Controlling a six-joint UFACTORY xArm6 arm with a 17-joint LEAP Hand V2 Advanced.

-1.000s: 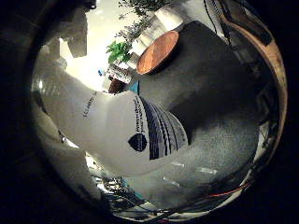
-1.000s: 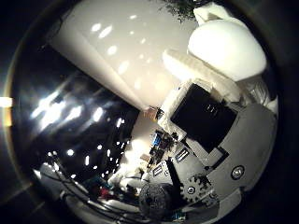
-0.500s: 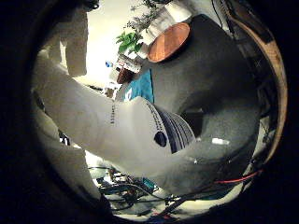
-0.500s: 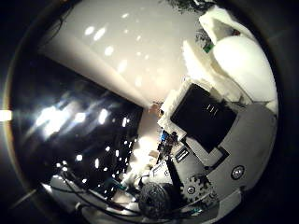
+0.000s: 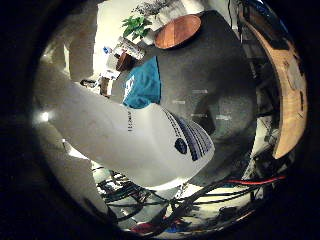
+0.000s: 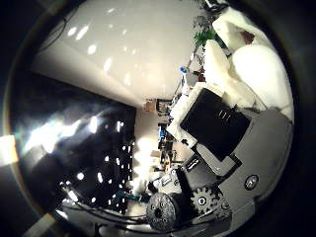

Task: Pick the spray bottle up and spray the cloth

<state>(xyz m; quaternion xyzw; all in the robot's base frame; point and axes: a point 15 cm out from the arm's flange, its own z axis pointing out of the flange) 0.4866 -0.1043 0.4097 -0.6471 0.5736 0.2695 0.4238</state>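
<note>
A white spray bottle (image 5: pixel 130 140) with a dark blue label lies close against the palm and fills much of the right little finger side palm view. A teal cloth (image 5: pixel 143 82) lies on the grey table top (image 5: pixel 215 70) beyond the bottle, away from it. In the right thumb side palm view my hand (image 6: pixel 212 128) shows as white, black and geared parts, its fingers curled beside a rounded white part of the bottle (image 6: pixel 259 74). The bottle's nozzle is not clearly seen.
A round wooden board (image 5: pixel 178 30) and a green plant (image 5: pixel 137 24) stand beyond the cloth. A curved wooden piece (image 5: pixel 285 80) runs along the grey table's side. A pale wall or ceiling (image 6: pixel 138 49) fills much of the thumb side view.
The whole scene has shifted behind the bottle, which has itself moved to the right in the view. The teal cloth now shows larger and fuller; the wooden board and plant sit nearer the view's edge.
</note>
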